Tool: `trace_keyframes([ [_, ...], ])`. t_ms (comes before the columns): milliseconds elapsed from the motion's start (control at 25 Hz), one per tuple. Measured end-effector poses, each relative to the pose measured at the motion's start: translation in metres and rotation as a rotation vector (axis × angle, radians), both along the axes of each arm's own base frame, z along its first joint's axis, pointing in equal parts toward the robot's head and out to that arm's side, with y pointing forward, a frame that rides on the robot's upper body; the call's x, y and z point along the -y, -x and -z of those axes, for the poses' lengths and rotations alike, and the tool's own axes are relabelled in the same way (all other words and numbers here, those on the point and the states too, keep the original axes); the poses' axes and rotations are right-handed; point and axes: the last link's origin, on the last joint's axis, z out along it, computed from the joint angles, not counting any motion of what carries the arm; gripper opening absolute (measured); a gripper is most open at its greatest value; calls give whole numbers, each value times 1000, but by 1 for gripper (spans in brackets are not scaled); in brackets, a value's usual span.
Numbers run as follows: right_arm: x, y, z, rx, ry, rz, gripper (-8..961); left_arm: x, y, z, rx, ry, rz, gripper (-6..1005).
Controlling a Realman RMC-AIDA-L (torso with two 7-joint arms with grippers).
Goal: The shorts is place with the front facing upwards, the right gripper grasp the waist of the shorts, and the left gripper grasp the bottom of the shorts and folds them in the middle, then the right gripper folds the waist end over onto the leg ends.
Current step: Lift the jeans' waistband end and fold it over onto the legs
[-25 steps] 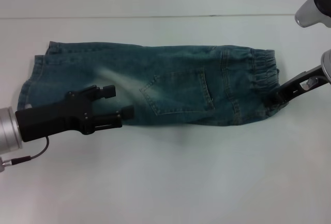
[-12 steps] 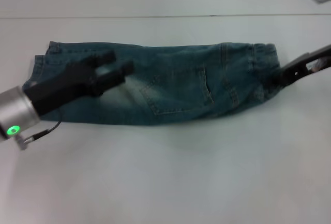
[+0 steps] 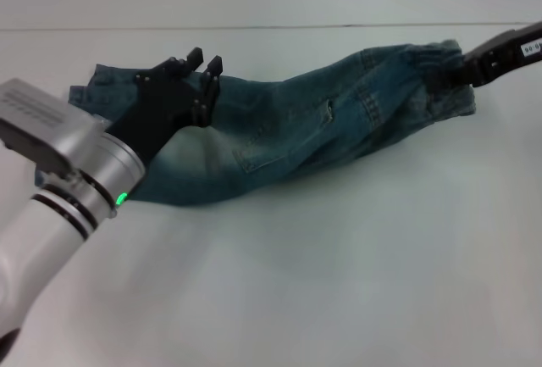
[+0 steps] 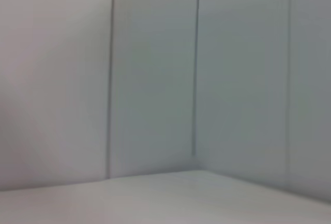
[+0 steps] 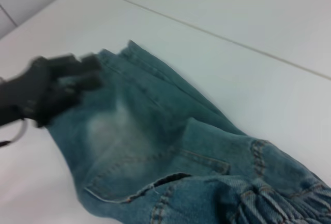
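Note:
The blue denim shorts [image 3: 296, 130] lie folded lengthwise across the white table, back pocket up, leg ends at the left. My right gripper [image 3: 453, 70] is shut on the elastic waist [image 3: 428, 75] at the far right, holding that end raised off the table. My left gripper [image 3: 203, 63] hovers open above the leg half, with nothing between its fingers. The right wrist view looks down the shorts [image 5: 155, 146] from the waist and shows the left gripper [image 5: 77, 71] blurred over the leg end. The left wrist view shows only walls and a strip of the white table.
The white table [image 3: 339, 282] stretches bare in front of the shorts. Its back edge [image 3: 339, 25] runs just behind them, with pale wall panels [image 4: 155, 79] beyond.
The right gripper has lifted the waist up and back, tilting the shorts. The left arm has swung over the leg half, away from the near edge of the shorts.

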Motion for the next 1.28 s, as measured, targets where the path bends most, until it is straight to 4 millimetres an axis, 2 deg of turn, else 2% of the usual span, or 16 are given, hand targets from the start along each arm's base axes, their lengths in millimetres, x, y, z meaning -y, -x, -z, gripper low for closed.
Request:
trace_keyframes([
  [240,-2,20,-4,-26,8,-47,90,1,-2,25,-121,30,-41,255],
  [440,-2,44,-6,-64,26,-113,88,18,-9,48,-187,53,-16,29],
  [640,-3,73,-7,-87,41,-181,87,28,-18,61,-209,77,14,4],
  [920,-3,100,-1,-92,70,-251,85,45,-31,81,-217,174,69,12],
  [1280,-3,116,5,-87,90,-298,85,68,-48,99,-196,273,142,24],
])
